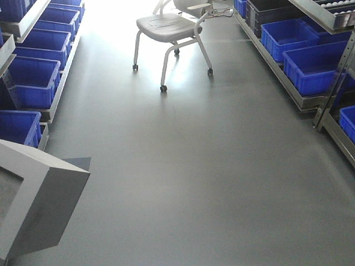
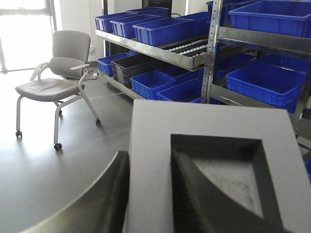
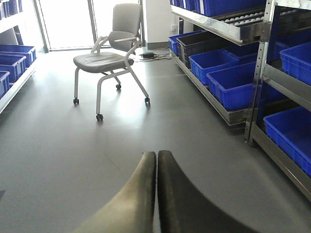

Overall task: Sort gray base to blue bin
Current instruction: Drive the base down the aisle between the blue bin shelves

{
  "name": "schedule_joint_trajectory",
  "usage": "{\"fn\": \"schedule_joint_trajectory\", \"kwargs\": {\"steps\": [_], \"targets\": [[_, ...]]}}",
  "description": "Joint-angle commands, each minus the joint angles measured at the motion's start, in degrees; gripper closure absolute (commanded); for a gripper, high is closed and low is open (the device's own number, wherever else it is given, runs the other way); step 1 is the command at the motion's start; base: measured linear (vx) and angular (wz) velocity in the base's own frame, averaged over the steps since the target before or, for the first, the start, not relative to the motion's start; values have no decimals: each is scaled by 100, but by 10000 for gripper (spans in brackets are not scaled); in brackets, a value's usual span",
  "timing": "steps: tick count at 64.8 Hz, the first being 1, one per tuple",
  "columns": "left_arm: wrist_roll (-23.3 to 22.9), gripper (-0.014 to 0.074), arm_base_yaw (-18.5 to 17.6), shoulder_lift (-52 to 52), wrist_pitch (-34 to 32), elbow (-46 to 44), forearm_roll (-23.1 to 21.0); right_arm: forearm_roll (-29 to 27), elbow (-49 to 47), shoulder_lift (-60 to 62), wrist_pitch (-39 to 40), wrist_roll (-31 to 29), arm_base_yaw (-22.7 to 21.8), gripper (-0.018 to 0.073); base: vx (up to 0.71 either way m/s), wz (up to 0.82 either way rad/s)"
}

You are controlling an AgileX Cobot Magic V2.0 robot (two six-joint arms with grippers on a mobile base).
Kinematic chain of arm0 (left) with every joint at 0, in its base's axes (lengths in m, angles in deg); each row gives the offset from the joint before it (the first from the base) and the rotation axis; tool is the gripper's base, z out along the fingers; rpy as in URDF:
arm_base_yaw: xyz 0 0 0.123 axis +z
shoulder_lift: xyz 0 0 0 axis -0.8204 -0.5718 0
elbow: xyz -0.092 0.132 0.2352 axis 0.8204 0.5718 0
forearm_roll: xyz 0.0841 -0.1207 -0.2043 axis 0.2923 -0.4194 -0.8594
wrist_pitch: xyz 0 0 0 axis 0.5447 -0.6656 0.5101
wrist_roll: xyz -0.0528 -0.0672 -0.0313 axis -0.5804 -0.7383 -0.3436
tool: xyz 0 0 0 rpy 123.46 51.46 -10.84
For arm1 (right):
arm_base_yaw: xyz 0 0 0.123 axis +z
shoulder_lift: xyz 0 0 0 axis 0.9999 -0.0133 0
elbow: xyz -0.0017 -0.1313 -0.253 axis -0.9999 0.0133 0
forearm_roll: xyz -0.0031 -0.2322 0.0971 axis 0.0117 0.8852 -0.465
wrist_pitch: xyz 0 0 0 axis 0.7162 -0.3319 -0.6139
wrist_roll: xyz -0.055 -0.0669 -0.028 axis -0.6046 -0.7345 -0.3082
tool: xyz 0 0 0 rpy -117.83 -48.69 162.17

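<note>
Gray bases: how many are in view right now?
1. The gray base is held in the left gripper, one finger in its recess, one outside its wall; it also shows at the front view's lower left. The right gripper is shut and empty. Others may be hidden.

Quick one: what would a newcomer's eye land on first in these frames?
The gray base fills the left wrist view, its wall pinched by the left gripper, with one of the fingers inside the square recess. Rows of blue bins line racks on both sides of the aisle, and a wheeled chair stands alone at the far end. The right gripper is shut on nothing.
</note>
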Motion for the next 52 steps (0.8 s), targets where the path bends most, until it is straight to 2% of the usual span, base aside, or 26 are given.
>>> {"fn": "schedule_joint_trajectory", "kwargs": {"steps": [1,52], "targets": [[-30,576,-13,-47,-592,-170,-119,38,3,10,426,-44,2,564,32,0],[-30,576,-13,-47,-592,-170,-119,38,3,10,426,-44,2,564,33,3]]}}
